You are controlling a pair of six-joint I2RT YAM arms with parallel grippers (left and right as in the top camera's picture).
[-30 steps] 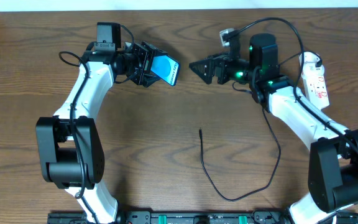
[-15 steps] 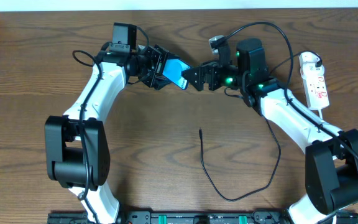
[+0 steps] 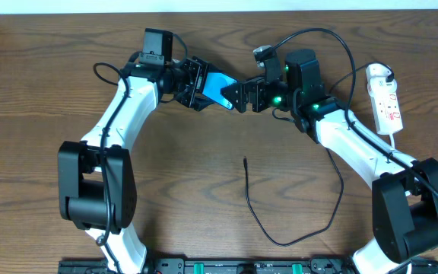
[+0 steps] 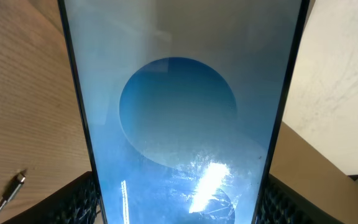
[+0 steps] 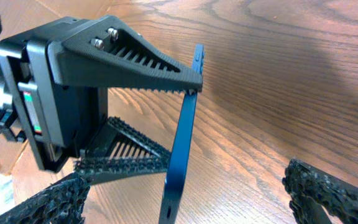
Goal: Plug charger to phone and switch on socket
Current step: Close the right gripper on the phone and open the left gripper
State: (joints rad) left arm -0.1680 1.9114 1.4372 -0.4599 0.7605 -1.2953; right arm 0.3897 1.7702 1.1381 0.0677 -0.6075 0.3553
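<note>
Left gripper [image 3: 200, 85] clamped on the phone [image 3: 219, 84], holding it up off the counter [image 3: 166, 190] by its long edges, blue screen lit, free end pointing toward the right arm

Left wrist view: screen fills the frame, big darker-blue circle in the middle, glare patch low down, ribbed black fingers [image 4: 79, 199] at both bottom corners against the phone's sides

Right gripper [image 3: 238, 95] open, jaws spread wide, right at the phone's free end; overhead can't tell if it touches. Right wrist view: phone seen edge-on, near upright, thin blue edge between the two right fingers [image 5: 328, 190], gap visible on each side, nothing gripped. Left gripper's ribbed fingers pinch the phone above and below in that view

Charger [image 3: 253, 209] lying loose on the counter, small plug tip at mid-counter below the two grippers, well apart from the phone, not plugged in. Cable loops toward the near edge, then curves back up on the right side toward the right arm, where it's lost among the arm's own cables

Socket [image 3: 386, 103] flat on the counter at far right, long axis running front to back, red marks on top; switch position too small to tell
</note>
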